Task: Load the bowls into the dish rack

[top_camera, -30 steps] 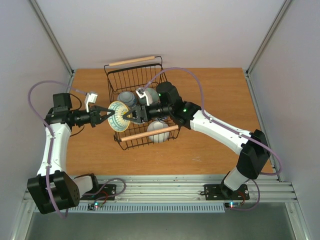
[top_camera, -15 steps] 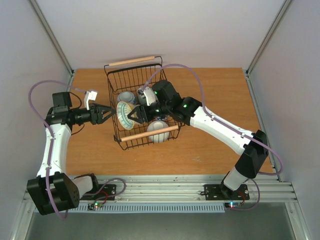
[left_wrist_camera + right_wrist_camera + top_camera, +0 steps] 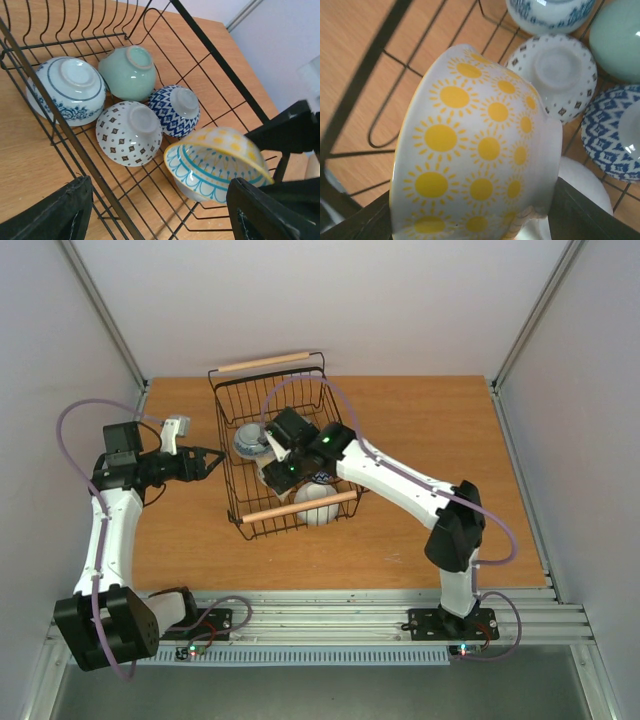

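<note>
My right gripper (image 3: pixel 277 464) is inside the black wire dish rack (image 3: pixel 226 430), shut on a cream bowl with yellow suns outside (image 3: pixel 480 150). That bowl (image 3: pixel 217 162), teal-patterned inside, hangs tilted well above the rack floor. Four bowls lie upside down beside it: blue-and-white floral (image 3: pixel 72 90), mint green (image 3: pixel 129 72), blue diamond-patterned (image 3: pixel 175 110) and white with red-brown diamonds (image 3: pixel 129 132). A plain white bowl (image 3: pixel 316 504) lies near the rack's front handle. Outside the rack's left wall, my left gripper (image 3: pixel 207 460) stands open and empty, its fingers (image 3: pixel 55 215) at the wire.
The rack has a wooden rod handle at the back (image 3: pixel 265 362) and another at the front (image 3: pixel 298 507). It stands on a wooden table (image 3: pixel 440 440) enclosed by white walls. A purple cable (image 3: pixel 70 420) loops off my left arm.
Both grippers held the sun bowl at the rack's left wall. My left gripper let go and drew back left. My right gripper carried the bowl further into the rack.
</note>
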